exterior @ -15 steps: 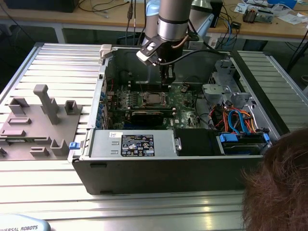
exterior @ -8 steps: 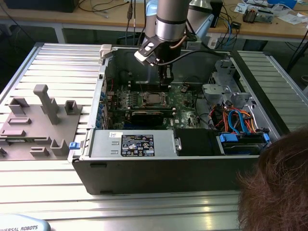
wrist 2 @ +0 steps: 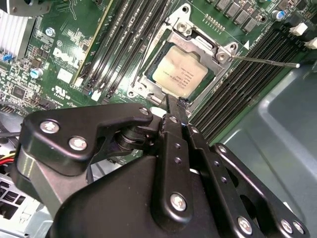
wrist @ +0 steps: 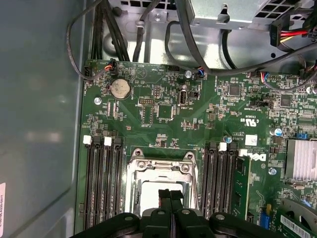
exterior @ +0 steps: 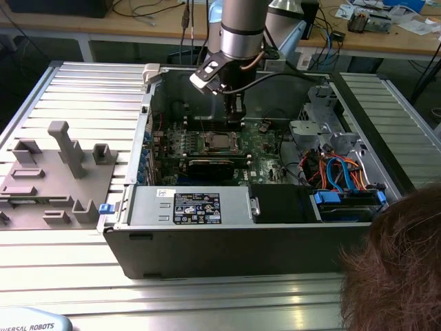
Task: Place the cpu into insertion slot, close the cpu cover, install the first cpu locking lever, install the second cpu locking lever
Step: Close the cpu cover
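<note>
The cpu (wrist 2: 181, 74) lies flat in the socket on the green board, its pale metal top showing through the window of the cpu cover (wrist 2: 199, 38). The cover lies down over it as a silvery frame (wrist: 159, 166). One thin locking lever (wrist 2: 267, 62) sticks out sideways over the memory slots, and another thin rod (wrist 2: 151, 52) runs along the opposite side of the socket. My gripper (wrist 2: 173, 101) hangs just above the socket's edge, shut with nothing between its black fingers (wrist: 166, 198). In the exterior view the gripper (exterior: 238, 117) stands over the socket (exterior: 220, 143) inside the open case.
Black memory slots (wrist: 104, 183) flank the socket on both sides. A finned heat sink (wrist: 302, 158) and cable bundles (wrist: 163, 29) lie near. The case wall (exterior: 207, 248), a drive cage (exterior: 320, 117), a grey fixture plate (exterior: 55, 172) and a person's head (exterior: 400, 262) surround the work.
</note>
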{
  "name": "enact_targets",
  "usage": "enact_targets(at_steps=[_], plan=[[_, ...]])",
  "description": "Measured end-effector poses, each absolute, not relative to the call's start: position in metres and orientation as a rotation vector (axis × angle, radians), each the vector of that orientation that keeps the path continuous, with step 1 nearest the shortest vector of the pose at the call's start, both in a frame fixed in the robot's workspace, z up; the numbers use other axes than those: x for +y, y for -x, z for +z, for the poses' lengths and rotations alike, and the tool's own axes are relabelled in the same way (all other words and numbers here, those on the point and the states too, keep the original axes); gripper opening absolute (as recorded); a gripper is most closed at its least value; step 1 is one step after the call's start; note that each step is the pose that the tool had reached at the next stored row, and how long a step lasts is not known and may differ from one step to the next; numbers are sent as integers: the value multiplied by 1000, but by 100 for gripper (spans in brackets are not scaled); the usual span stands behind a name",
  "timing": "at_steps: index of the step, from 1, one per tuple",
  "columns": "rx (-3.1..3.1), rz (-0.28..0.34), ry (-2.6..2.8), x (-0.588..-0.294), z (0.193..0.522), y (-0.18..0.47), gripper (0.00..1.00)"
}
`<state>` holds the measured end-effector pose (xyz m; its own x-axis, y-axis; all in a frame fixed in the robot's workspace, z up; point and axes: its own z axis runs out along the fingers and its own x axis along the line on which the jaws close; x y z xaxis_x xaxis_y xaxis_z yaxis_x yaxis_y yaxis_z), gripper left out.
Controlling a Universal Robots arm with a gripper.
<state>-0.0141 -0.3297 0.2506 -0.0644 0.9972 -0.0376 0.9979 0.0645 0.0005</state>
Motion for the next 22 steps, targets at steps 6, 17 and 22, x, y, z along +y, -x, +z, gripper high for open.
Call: enact_targets(at_steps=[6,17,22], plan=[[2278,-45,-2135,-330,250,15,11],[2281,-51,-2138,-330,249,17,11],[2281,-51,-2138,-330,248,18,11]])
